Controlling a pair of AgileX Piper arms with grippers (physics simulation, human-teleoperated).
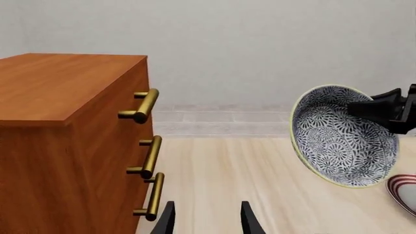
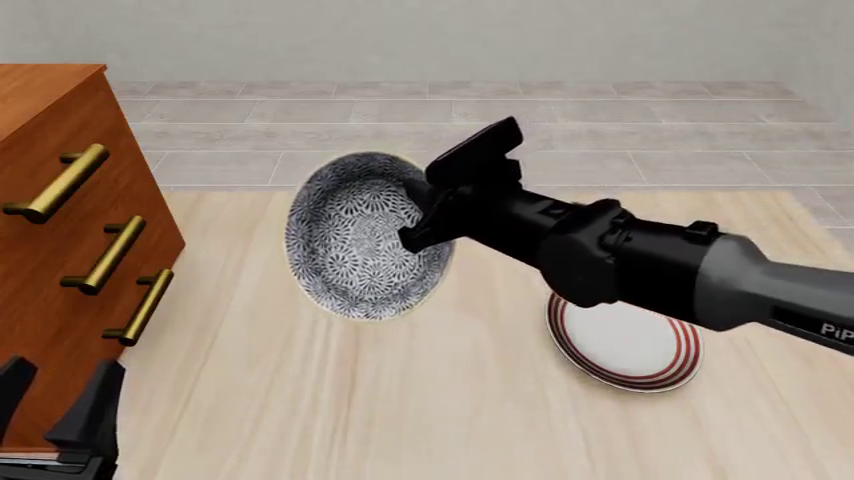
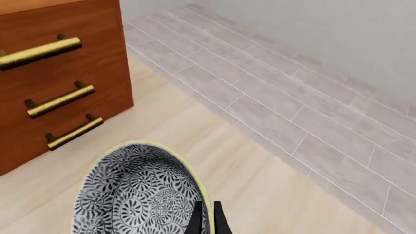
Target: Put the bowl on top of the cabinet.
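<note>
Reddish-brown, the cabinet (image 2: 67, 240) stands at the table's left, its top bare. Right gripper (image 2: 424, 215) pinches the rim of the bowl (image 2: 358, 235), tilted on edge, empty, airborne beside the drawers. I'd lift higher, then level it before lowering. Left gripper (image 1: 206, 217) waits, jaws parted, holding nothing.

The bowl (image 2: 358, 236) is hanging above the table, tipped on its side with its opening facing the front camera. Dense black-and-white floral patterning is covering it inside and out, and a pale rim is running around the edge. One side of its wall is sitting pinched between gripper fingers. The cabinet (image 2: 54, 250) is standing at the left, well apart from the bowl: reddish-brown wood, three brass bar handles facing right, flat top bare.
</note>
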